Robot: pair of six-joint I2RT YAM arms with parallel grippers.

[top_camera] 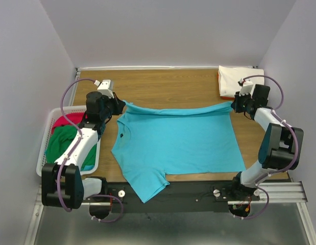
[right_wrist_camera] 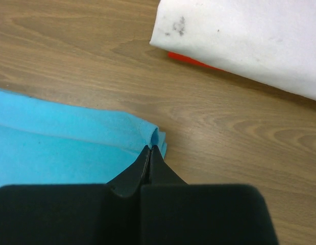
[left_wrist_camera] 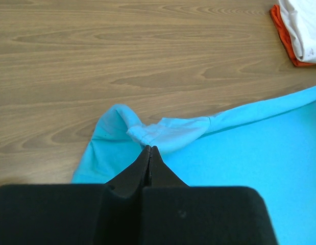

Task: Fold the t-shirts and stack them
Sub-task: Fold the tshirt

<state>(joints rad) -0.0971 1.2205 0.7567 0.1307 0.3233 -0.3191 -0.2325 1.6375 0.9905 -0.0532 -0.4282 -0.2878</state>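
- On the wooden table (top_camera: 163, 84), the turquoise t-shirt (top_camera: 178, 140) lay spread flat mid-table, collar toward the left arm's side.
- Its near-left sleeve hung past the table edge onto the black rail (top_camera: 193, 191).
- At the shirt's far-left corner, the left gripper (left_wrist_camera: 149, 152) had its jaws pinched together on a bunched bit of cloth. It looked like a sleeve hem, though the crumpling made it hard to be sure.
- At the far-right corner, the right gripper (right_wrist_camera: 150, 151) was clamped tight on the folded-over edge of the same shirt, fingertips a little above the table surface.
- Between the two grippers, the shirt's far edge ran as a nearly straight line across the table.
- Far right corner of the table: the cream-white t-shirt (top_camera: 238, 79) sat folded, just beyond the right gripper and apart from the turquoise one.
- Under it lay the orange t-shirt (left_wrist_camera: 283, 35), with only a thin edge showing.
- Left of the table, beside the left arm, the white lattice basket (top_camera: 52, 116) held the red t-shirt (top_camera: 63, 122) at the far end and the green t-shirt (top_camera: 63, 144) nearer.
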